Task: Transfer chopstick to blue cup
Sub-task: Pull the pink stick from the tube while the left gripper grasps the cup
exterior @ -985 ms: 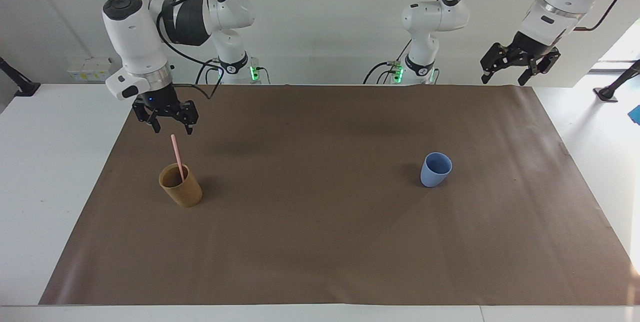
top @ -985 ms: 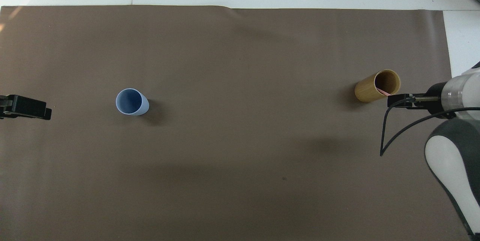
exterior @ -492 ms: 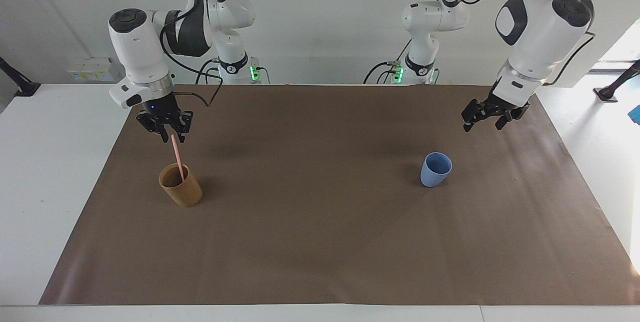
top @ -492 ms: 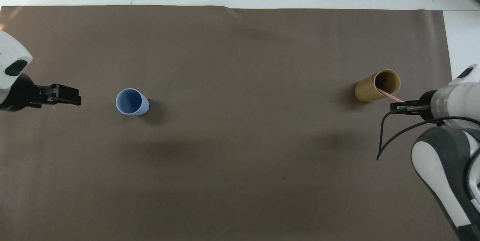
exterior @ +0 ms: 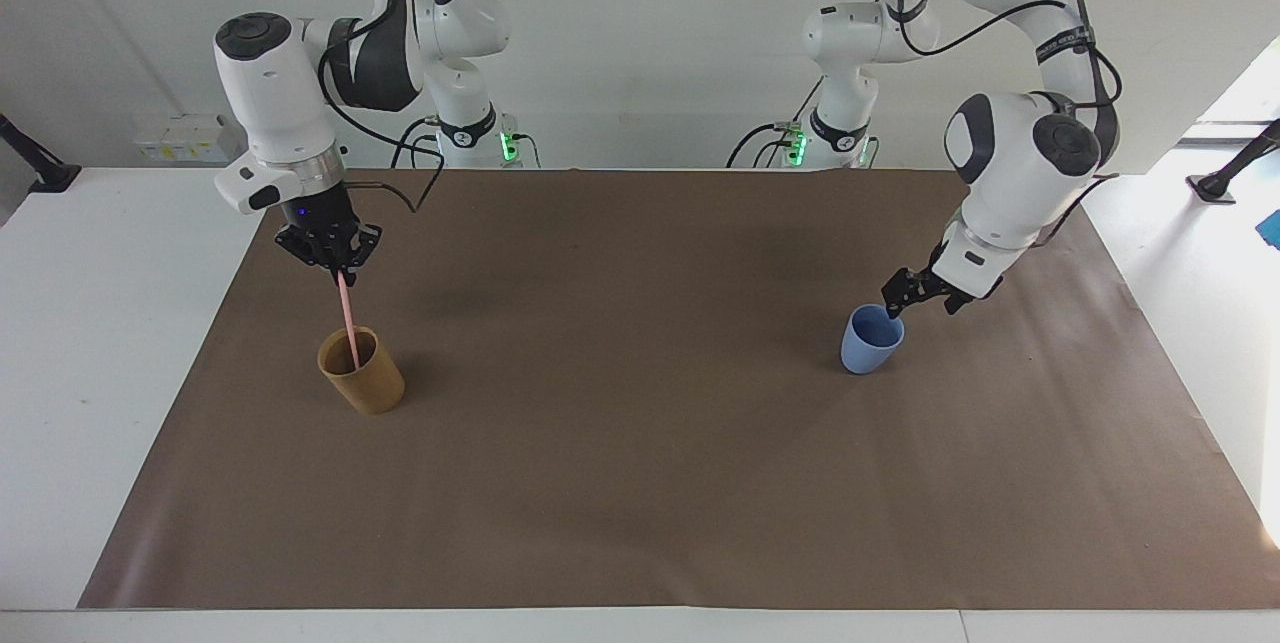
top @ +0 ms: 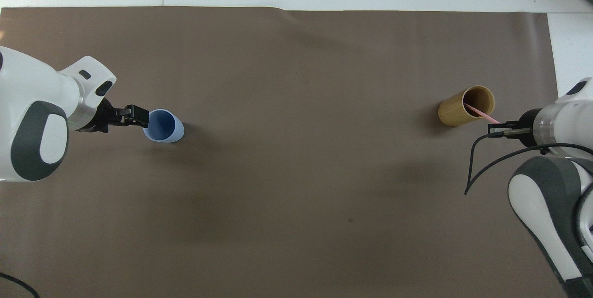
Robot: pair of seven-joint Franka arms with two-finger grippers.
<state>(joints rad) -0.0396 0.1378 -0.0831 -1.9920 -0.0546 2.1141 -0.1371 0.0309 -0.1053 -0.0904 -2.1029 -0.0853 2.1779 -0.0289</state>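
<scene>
Chopstick [exterior: 347, 311] is being gripped by the shut right claw [exterior: 339, 270] in the tan cup [exterior: 362, 370]; lifting is being called for next; left claw [exterior: 903, 301], open and empty, is being held at the blue cup [exterior: 868, 343].

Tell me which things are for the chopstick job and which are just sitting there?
For the job:
- chopstick, held by the shut right pincer
- blue cup, with the open left pincer at its rim

Just there:
- tan cup, the chopstick's end inside
- brown mat

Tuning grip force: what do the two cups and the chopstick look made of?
Blue cup: likely matte plastic, even light blue, no glare. Tan cup: bamboo or wood-fibre look, dull ochre wall, uncertain. Chopstick: smooth pale pink, probably plastic.
</scene>
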